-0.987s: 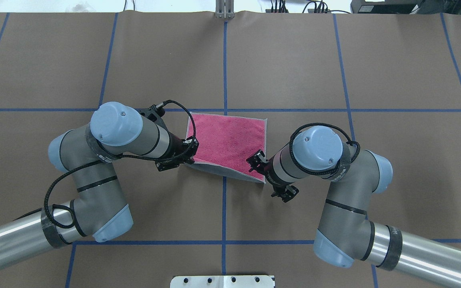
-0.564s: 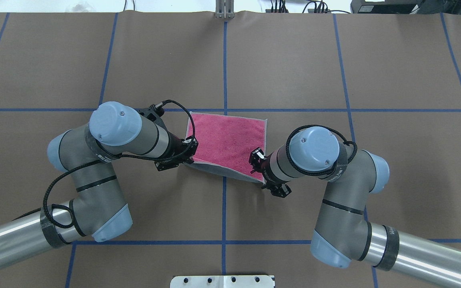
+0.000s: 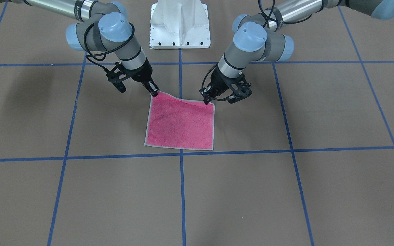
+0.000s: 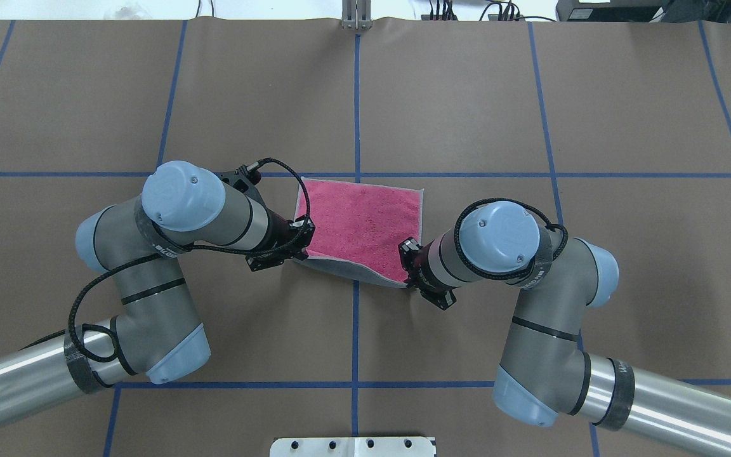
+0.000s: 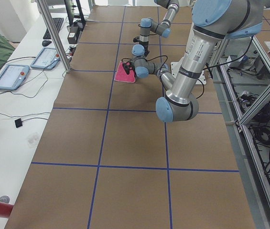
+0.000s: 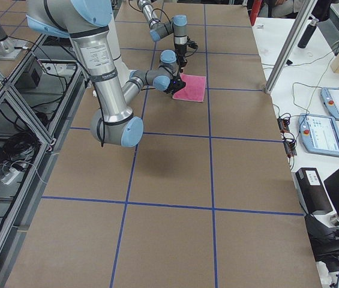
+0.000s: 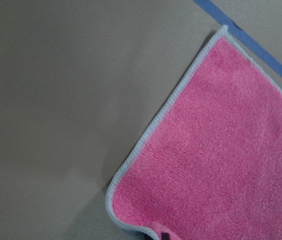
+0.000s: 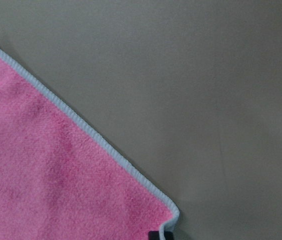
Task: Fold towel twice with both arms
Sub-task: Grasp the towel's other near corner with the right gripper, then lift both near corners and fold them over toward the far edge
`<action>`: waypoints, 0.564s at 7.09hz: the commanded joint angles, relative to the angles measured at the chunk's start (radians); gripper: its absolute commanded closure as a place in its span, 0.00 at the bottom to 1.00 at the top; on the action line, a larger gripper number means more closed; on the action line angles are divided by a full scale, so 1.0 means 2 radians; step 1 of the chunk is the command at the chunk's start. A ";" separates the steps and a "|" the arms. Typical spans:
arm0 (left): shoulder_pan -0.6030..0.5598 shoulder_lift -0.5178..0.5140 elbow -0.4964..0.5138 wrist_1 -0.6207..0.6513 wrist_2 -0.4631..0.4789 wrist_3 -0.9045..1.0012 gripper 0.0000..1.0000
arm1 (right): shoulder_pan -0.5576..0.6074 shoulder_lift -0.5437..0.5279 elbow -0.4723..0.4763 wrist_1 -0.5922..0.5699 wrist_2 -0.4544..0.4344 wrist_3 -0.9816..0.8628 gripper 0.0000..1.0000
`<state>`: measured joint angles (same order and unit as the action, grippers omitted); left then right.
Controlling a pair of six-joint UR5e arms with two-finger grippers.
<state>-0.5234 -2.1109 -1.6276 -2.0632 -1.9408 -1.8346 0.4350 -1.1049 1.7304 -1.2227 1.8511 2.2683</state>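
Observation:
The towel (image 4: 362, 219) lies pink face up at the table's middle, and it also shows in the front view (image 3: 181, 124). Its near edge is raised, so a strip of dark grey underside (image 4: 346, 270) shows. My left gripper (image 4: 303, 252) is shut on the towel's near-left corner; it is on the front view's right (image 3: 206, 100). My right gripper (image 4: 407, 274) is shut on the near-right corner, on the front view's left (image 3: 154, 93). Each wrist view shows a trimmed corner, the left one (image 7: 131, 220) and the right one (image 8: 173, 215), right at the fingertips.
The white pedestal base (image 4: 353, 446) stands at the near edge, also in the front view (image 3: 180, 24). Blue tape lines (image 4: 356, 101) grid the brown table cover. A metal post (image 4: 356, 16) stands at the far edge. A bench with tablets (image 6: 328, 135) runs along the table's far edge.
My right gripper has closed on the near-right corner. My left arm has not moved.

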 commanded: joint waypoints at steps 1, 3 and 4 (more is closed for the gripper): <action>-0.005 -0.003 -0.001 0.000 -0.001 0.000 1.00 | 0.003 0.003 0.008 0.000 -0.007 -0.004 1.00; -0.012 -0.004 -0.001 0.000 -0.001 0.000 1.00 | 0.021 0.003 0.007 0.000 -0.013 -0.004 1.00; -0.015 -0.004 0.001 0.000 0.000 0.001 1.00 | 0.035 0.003 0.005 0.000 -0.014 -0.004 1.00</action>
<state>-0.5447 -2.1177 -1.6284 -2.0632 -1.9417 -1.8343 0.4749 -1.0986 1.7435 -1.2226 1.8278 2.2599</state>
